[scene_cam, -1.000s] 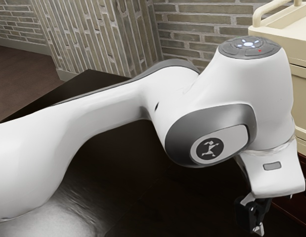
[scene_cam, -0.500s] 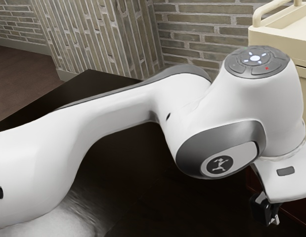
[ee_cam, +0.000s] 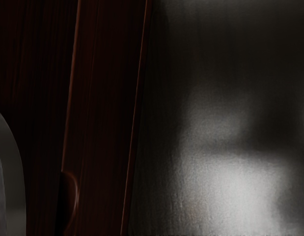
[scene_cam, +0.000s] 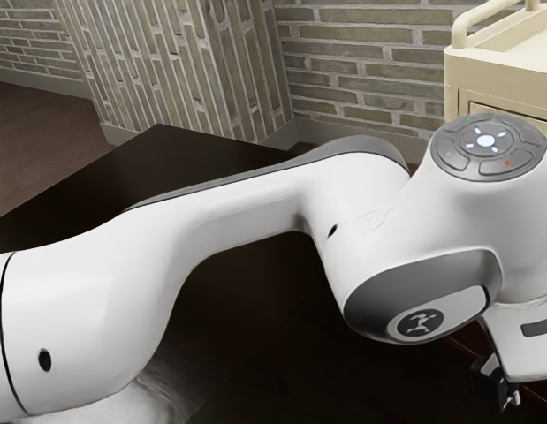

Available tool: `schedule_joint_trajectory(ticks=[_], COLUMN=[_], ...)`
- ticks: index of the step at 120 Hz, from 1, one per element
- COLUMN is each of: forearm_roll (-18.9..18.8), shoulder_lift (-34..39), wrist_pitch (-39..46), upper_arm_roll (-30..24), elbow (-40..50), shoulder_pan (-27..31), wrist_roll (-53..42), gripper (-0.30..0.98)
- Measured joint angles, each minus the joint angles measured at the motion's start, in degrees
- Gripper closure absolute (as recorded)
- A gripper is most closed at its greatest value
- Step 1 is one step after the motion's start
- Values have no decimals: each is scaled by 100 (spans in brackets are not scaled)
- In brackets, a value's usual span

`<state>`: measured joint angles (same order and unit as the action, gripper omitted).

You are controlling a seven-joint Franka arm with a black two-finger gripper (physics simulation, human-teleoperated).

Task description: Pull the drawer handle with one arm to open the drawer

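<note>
Subject of inspection: 1 white robot arm (scene_cam: 79,327). In the exterior view it enters from 8 o'clock, climbs toward 2 o'clock along its forearm, then bends down at the wrist. The hand (scene_cam: 520,349) points down, leaning slightly toward 5 o'clock. The black gripper (scene_cam: 497,386) sits low at 4 o'clock, below the hand. I cannot tell whether it is released or clenched.

Markings: 1 round dark emblem (scene_cam: 421,325) bearing a white figure, set on the arm's grey-rimmed joint cover at 4 o'clock. Above it, between 2 and 3 o'clock, is 1 grey control disc (scene_cam: 487,141) with a lit white centre, segmented pads, and small green and red marks too small to read. The hand carries 1 small grey rectangular plate (scene_cam: 536,329).

Task item: the wrist view shows 1 curved grey handle (ee_cam: 14,172) against a dark red wooden front (ee_cam: 102,98). Its contact with the gripper cannot be determined. Near it, a small rounded wooden detail (ee_cam: 70,199) adjoins a raised edge. Past the wood lies a grey surface (ee_cam: 230,187) with a bright sheen.

Surroundings, exterior view: 1 cream cart (scene_cam: 512,75) at 2 o'clock, and brick walls (scene_cam: 361,62) from 10 to 1 o'clock.
</note>
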<state>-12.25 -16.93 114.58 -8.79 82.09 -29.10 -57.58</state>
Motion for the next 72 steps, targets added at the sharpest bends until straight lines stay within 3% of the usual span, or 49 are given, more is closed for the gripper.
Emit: schedule_joint_trajectory(ticks=[34,72], forearm_roll=[-95,-52], shoulder_lift=[-119,-157], wrist_pitch=[138,241], upper_arm_roll=[15,18], elbow=[-87,-103], shoulder_pan=[26,22], wrist_roll=[27,45], gripper=[-3,3])
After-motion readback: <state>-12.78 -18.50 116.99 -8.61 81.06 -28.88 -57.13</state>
